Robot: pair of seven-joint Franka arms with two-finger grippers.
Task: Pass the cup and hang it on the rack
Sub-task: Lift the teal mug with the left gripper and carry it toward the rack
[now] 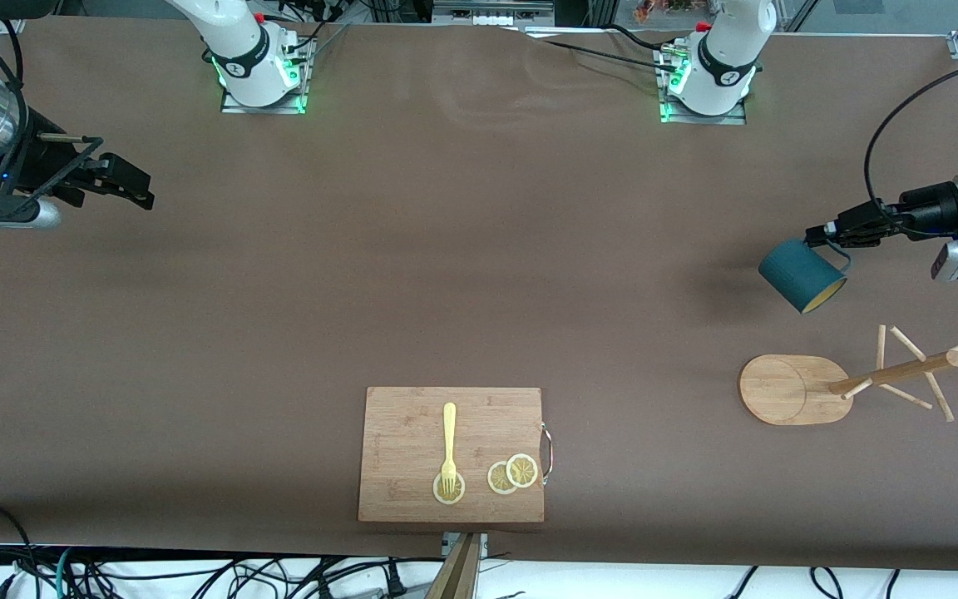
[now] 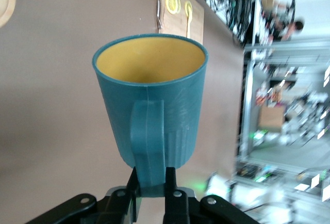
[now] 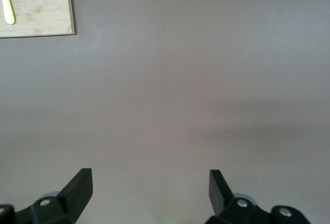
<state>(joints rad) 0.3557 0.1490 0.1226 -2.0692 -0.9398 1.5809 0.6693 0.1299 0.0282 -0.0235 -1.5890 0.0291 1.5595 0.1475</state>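
Robotics lab: two arms bolted by base plates to a brown-covered table, loose cables along its edge nearest the front camera, metal framing and cluttered shelves in the left wrist view, and staged props like a cutting board.

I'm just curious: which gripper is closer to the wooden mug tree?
Left. The left gripper holds the teal mug beside the mug tree. The right gripper waits open at the right arm's end of the table.
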